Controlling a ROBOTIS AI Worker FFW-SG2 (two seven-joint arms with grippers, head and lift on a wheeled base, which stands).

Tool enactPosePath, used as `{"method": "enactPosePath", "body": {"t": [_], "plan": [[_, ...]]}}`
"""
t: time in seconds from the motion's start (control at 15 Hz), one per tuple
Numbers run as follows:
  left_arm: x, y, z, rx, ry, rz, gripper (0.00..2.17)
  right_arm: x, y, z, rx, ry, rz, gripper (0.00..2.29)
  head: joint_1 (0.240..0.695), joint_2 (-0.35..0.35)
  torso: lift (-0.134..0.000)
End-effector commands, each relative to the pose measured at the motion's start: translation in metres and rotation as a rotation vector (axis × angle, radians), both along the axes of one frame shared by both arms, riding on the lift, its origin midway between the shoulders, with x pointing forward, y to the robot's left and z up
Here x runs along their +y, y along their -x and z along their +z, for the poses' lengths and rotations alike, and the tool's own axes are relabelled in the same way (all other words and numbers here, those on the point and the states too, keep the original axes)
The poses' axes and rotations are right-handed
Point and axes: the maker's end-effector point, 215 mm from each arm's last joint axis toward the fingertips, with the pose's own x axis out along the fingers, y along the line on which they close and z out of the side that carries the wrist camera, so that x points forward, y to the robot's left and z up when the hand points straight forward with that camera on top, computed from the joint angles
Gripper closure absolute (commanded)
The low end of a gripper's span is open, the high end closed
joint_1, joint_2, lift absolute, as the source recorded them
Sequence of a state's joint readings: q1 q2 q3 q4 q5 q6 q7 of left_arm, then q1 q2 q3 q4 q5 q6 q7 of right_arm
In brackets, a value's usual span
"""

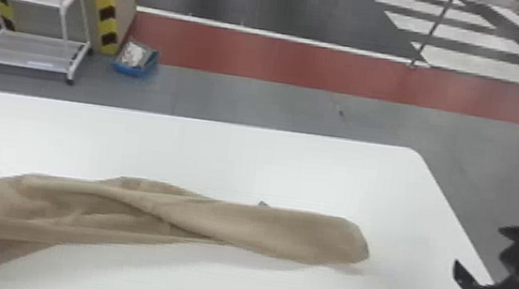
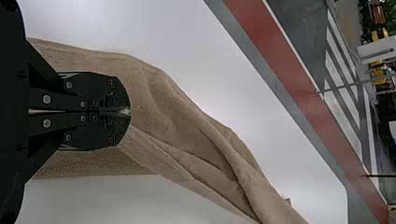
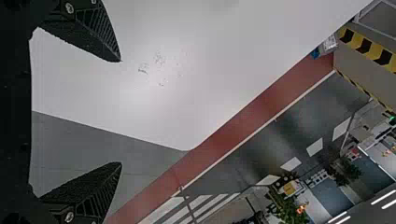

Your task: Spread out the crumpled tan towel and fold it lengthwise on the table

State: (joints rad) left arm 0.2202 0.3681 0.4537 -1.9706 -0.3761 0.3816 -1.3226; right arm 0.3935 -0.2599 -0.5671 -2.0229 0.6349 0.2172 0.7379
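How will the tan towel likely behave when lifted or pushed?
The tan towel looks floppy: it lies in soft, twisted folds, so a push would probably bunch it up. Lifted by the left gripper, closed on it, the rest would likely droop and trail. Its matte, textured cloth suggests it isn't very slippery.

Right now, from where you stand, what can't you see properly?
Little grey thing: too small to name, partly behind the towel, head view.
Towel's near left end: cut off by the head view's edge.
Table's near side: cut off by the head view's bottom edge.
How much cloth the left gripper pinches: hidden by its fingers, left wrist view.
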Motion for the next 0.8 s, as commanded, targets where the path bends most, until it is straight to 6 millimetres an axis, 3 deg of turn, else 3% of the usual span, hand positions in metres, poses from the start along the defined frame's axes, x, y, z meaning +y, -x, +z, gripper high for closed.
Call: {"method": "enactPosePath", "body": {"t": [0.0,0.07,0.13,0.2,0.33,0.4,0.73], "plan": [[0.007,0.030,-0.007,0.009,-0.018,0.003,1.73,0.000,-0.002,0.003,-0.003,0.005,0.002,0.10,0.695,-0.179,-0.124],[0.002,0.041,-0.010,0.017,-0.022,-0.004,1.72,0.000,-0.003,0.002,-0.004,0.003,0.000,0.10,0.695,-0.177,-0.124],[0.002,0.055,-0.012,0.025,-0.022,0.002,1.50,0.001,-0.003,0.002,-0.003,0.002,0.003,0.10,0.695,-0.176,-0.124],[-0.003,0.067,-0.015,0.039,-0.021,-0.005,1.19,0.001,-0.003,0.000,0.000,0.000,0.004,0.10,0.695,-0.177,-0.124],[-0.004,0.086,-0.019,0.058,-0.025,-0.002,0.31,0.001,-0.004,-0.001,0.003,0.001,0.008,0.10,0.695,-0.189,-0.124],[-0.004,0.092,-0.019,0.063,-0.031,-0.004,0.10,0.000,-0.003,-0.003,0.008,0.001,0.006,0.10,0.695,-0.193,-0.124],[-0.021,0.105,-0.003,0.037,-0.056,-0.030,0.18,-0.005,-0.001,-0.011,0.023,-0.002,0.000,0.10,0.695,-0.219,-0.124]]}}
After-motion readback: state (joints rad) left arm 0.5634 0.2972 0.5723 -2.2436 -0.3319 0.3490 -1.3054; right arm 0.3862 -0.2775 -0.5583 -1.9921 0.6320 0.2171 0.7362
